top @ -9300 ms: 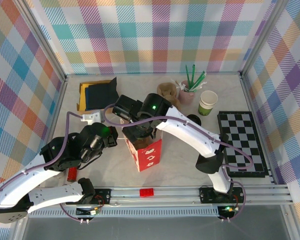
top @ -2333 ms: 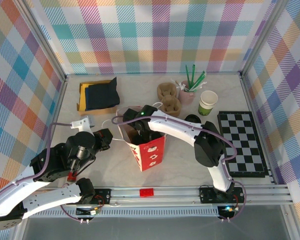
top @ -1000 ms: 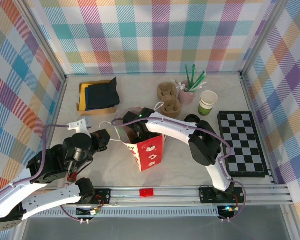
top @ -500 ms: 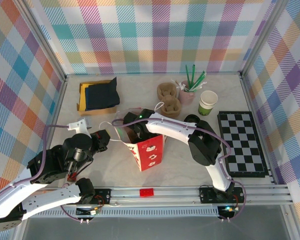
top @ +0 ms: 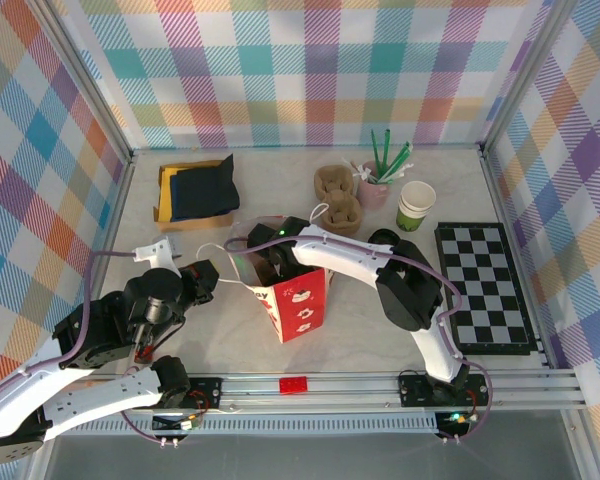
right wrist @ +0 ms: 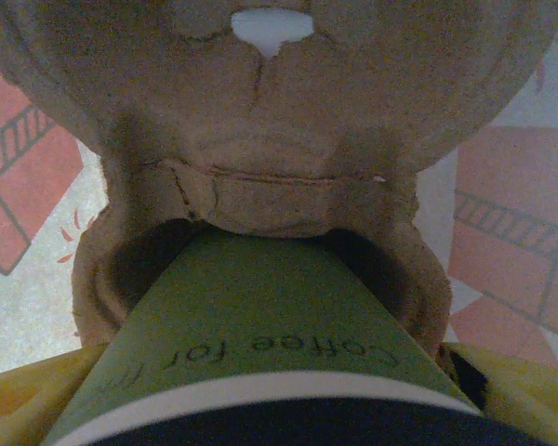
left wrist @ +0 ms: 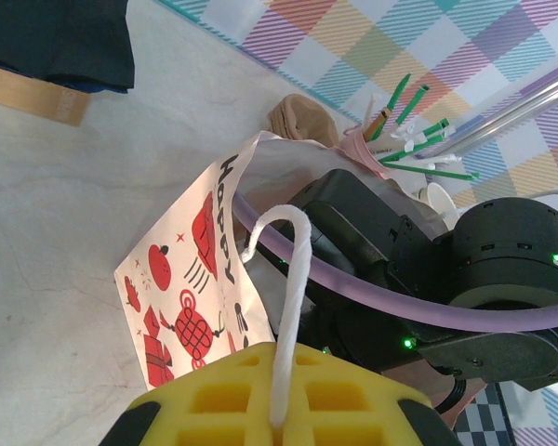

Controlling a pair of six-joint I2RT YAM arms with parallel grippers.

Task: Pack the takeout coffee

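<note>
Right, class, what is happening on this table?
Two robot arms are packing a takeout coffee. The left end effector pinches the white handle of the paper bag, holding its mouth open. The right end effector, inside the bag, grips the green cup, its base at a socket of the cardboard carrier.

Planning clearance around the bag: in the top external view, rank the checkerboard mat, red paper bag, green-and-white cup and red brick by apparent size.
1. checkerboard mat
2. red paper bag, partly covered by the right arm and taller, so nearer the camera; less sure
3. green-and-white cup
4. red brick, clearly smallest
</note>
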